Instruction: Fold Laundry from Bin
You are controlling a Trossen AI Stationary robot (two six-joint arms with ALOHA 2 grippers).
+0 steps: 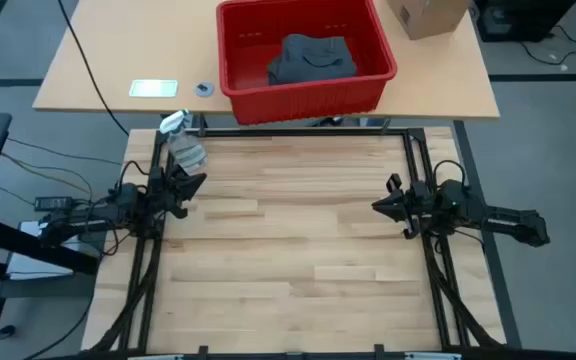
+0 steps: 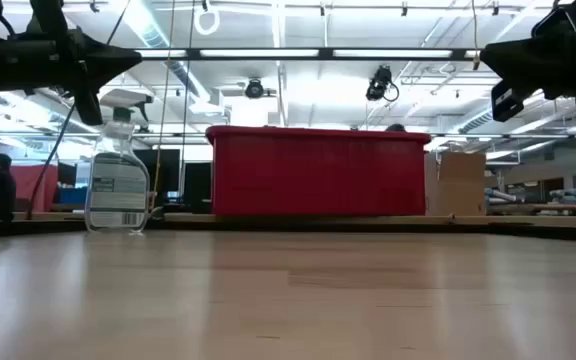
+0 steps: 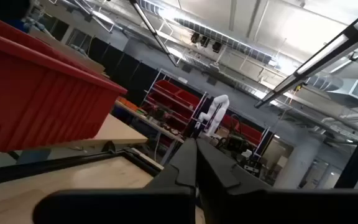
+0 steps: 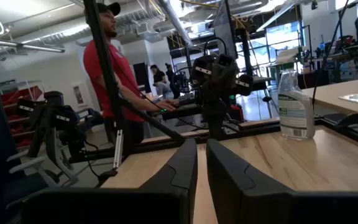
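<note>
Two pincers, left (image 1: 197, 183) shut, right (image 1: 380, 206) near-shut, one bin (image 1: 308, 88), one grey garment (image 1: 311, 58)

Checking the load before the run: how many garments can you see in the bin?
1: a dark grey garment lies bunched in the middle of the red bin behind the table. More could be hidden beneath it; none lie on the table.

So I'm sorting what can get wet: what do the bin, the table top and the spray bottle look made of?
The bin: red plastic, ribbed, matte. The table top: pale wood planks with visible grain, lightly glossy. The spray bottle: clear plastic, with what looks like a paper label.
</note>
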